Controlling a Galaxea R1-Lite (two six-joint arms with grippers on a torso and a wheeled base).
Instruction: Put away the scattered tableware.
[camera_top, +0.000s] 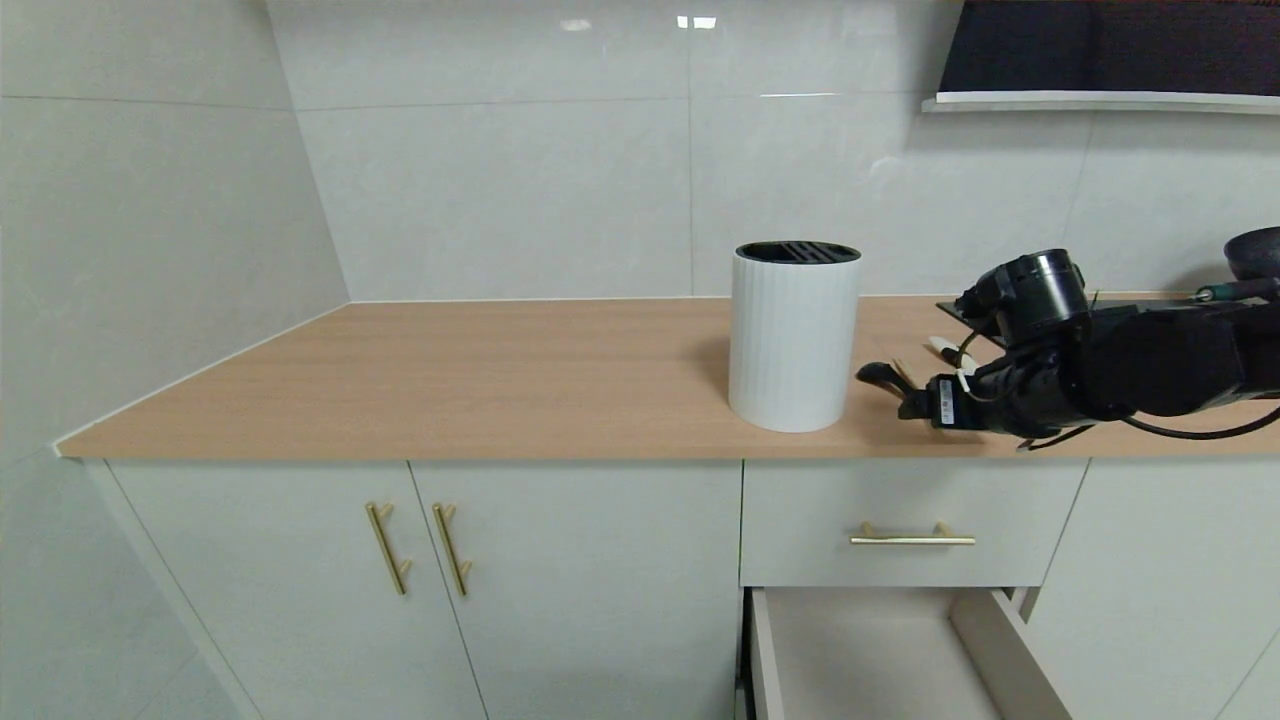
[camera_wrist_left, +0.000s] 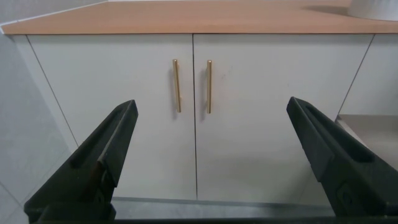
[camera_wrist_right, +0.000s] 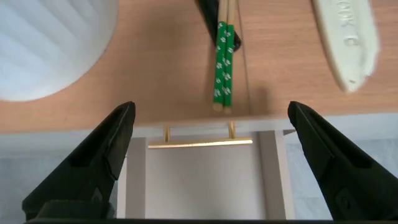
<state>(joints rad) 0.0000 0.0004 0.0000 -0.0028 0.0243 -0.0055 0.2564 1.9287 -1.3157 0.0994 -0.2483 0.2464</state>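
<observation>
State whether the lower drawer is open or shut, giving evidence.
Open: the lower drawer is pulled out, its bare inside showing; the upper drawer sits flush.

Head view: stands in front of the counter (camera_top: 500, 370) at mid distance, faces forward and slightly down, takes in the wall (camera_top: 500, 150), the counter top and the doors (camera_top: 420, 570) below. Left wrist view: low and close, faces level at the same doors (camera_wrist_left: 193, 124). Right wrist view: close above the counter's front edge, faces down; shares the holder (camera_wrist_right: 43, 43) and drawer handle (camera_wrist_right: 200, 142) with the head view.
</observation>
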